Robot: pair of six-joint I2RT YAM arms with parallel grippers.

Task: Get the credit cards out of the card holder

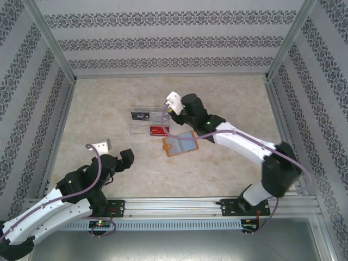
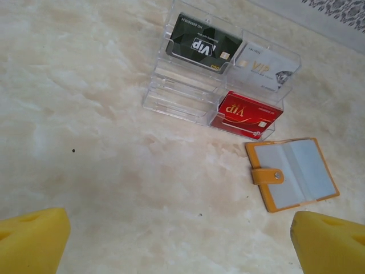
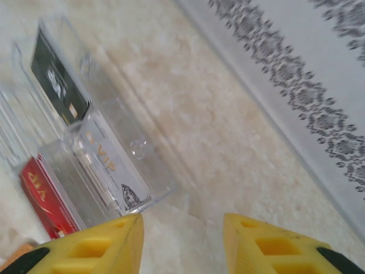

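Top view: holder (image 1: pixel 179 143) lies open and flat on the table (image 1: pixel 109 109), near centre, pockets up. Clear rack (image 1: pixel 142 129) sits just beside it at 10 o'clock, apart from it.

Left wrist view: rack carries three cards, namely black card (image 2: pixel 202 43), white card (image 2: pixel 265 68) and red card (image 2: pixel 245 111). Grey-blue pockets of the holder (image 2: pixel 293 174) look flat and empty; snap tab (image 2: pixel 268 176) is folded over the left pocket. Cannot tell whether a card is tucked deeper.

Right gripper (image 1: pixel 169 109) hangs at 1 o'clock of the rack. Right wrist view: right gripper (image 3: pixel 182 228) is parted a moderate way with nothing between the fingers, up and off to the right of the white card (image 3: pixel 111 165).

Left gripper (image 1: pixel 114 152) is at 8 o'clock of the holder, well apart. Left wrist view: left gripper (image 2: pixel 177 220) is spread wide, empty.

Judgement: removal step looks finished or nearly so; the right arm is at the drop-off end of a card transfer.

Next move calls for moving the right gripper, already up clear of the rack, away to the right, then a look into the pockets. If a card remains, the left gripper would need to pin the holder down.
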